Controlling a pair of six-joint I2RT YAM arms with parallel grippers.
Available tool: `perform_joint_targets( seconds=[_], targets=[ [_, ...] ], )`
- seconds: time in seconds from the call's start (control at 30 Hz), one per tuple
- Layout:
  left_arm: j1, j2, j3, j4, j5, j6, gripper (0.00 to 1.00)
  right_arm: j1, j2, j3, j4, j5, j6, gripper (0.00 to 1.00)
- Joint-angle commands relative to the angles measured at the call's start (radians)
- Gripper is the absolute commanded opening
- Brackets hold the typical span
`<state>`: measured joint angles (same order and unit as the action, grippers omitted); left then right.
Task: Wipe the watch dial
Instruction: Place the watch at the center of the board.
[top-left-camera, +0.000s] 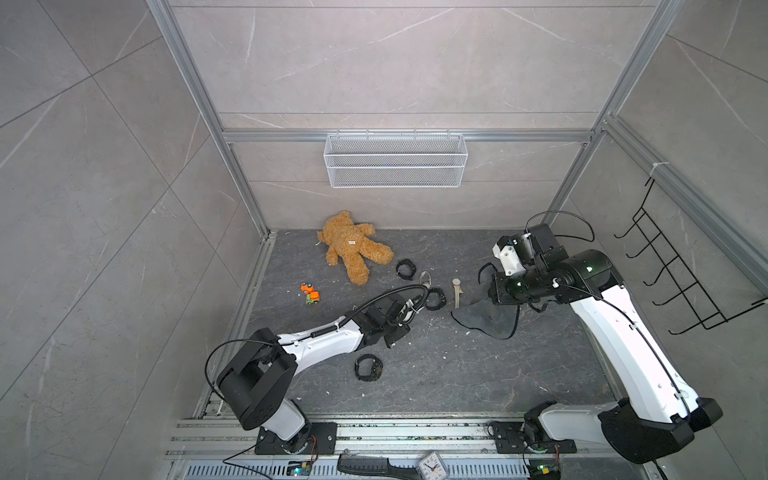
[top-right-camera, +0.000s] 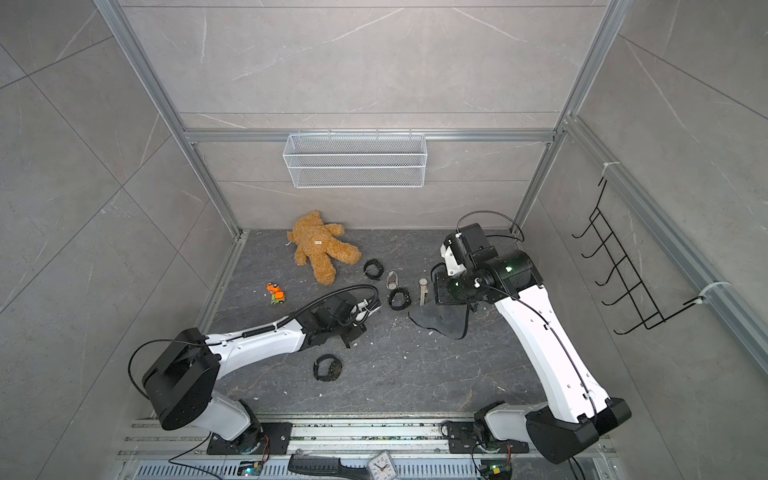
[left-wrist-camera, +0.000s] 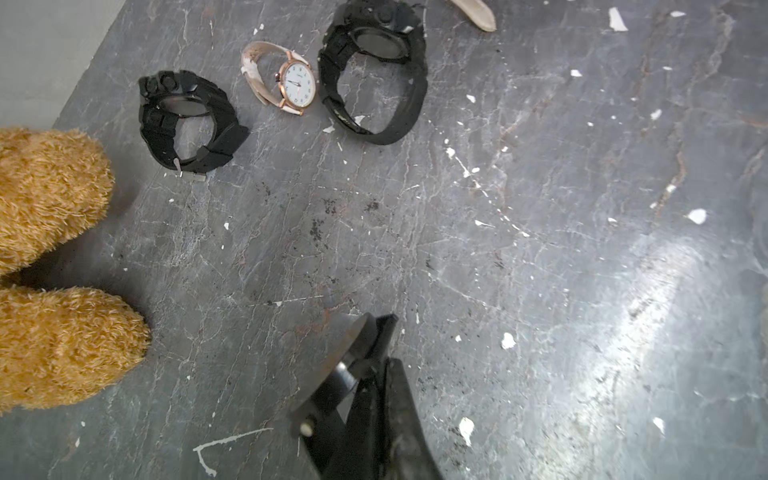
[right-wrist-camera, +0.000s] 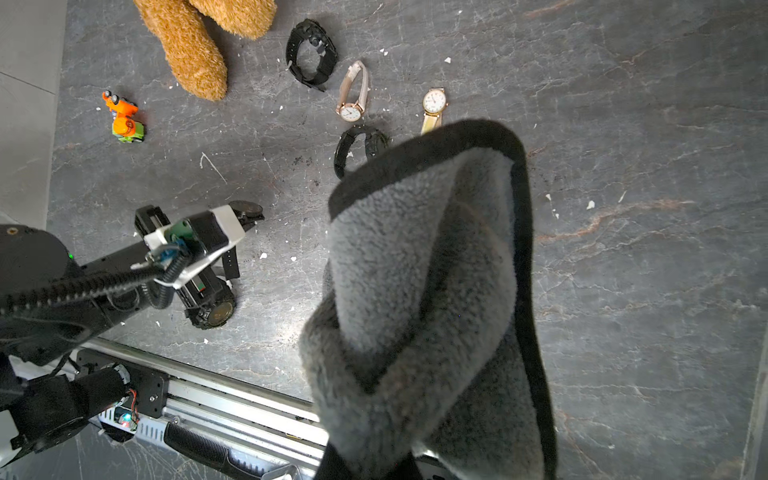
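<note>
My right gripper (right-wrist-camera: 374, 453) was clamped on a hanging grey cloth (right-wrist-camera: 424, 266), my left gripper (left-wrist-camera: 374, 349) was closed on a black watch (right-wrist-camera: 218, 309) low over the floor, so I judged slow, light strokes best

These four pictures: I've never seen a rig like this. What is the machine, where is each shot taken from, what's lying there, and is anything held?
Two robot arms stand on a rail, each ending in a two-fingered gripper. Two pictures look down from overhead, nearly identical; the others come from cameras on each wrist. The right gripper is shut on a grey cloth. The left gripper is shut and empty. On the dark floor lie a teddy bear, orange toy vehicles, three black watches, such as one near the left arm, and two pale-strapped watches, one beside the cloth.
</note>
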<state>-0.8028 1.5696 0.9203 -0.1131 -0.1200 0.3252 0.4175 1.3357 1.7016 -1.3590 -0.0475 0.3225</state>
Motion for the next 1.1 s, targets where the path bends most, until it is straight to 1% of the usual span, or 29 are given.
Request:
perform_joint_targets(
  seconds=[0.0,0.1,0.3,0.43,0.63,0.83,1.0,1.07],
  targets=[
    [0.040,0.051,0.070,0.007,0.038,-0.042,0.00,-0.004,0.008,0.021,-0.028,0.030,0.023,0.00],
    [0.071,0.106,0.112,-0.002,0.039,-0.036,0.00,-0.007,0.008,0.024,-0.029,0.037,0.025,0.00],
    [0.126,0.192,0.187,-0.033,0.089,-0.057,0.00,-0.014,0.016,0.033,-0.038,0.053,0.026,0.00],
    [0.141,0.223,0.207,-0.030,0.112,-0.062,0.00,-0.019,0.020,0.030,-0.038,0.055,0.026,0.00],
    [0.161,0.300,0.283,-0.074,0.111,-0.078,0.00,-0.026,0.041,0.043,-0.038,0.054,0.024,0.00],
    [0.172,0.342,0.334,-0.107,0.119,-0.081,0.00,-0.035,0.056,0.056,-0.043,0.055,0.019,0.00],
    [0.181,0.370,0.357,-0.134,0.141,-0.089,0.08,-0.042,0.060,0.053,-0.040,0.054,0.017,0.00],
    [0.183,0.369,0.359,-0.137,0.161,-0.092,0.17,-0.045,0.063,0.052,-0.039,0.050,0.016,0.00]
  ],
)
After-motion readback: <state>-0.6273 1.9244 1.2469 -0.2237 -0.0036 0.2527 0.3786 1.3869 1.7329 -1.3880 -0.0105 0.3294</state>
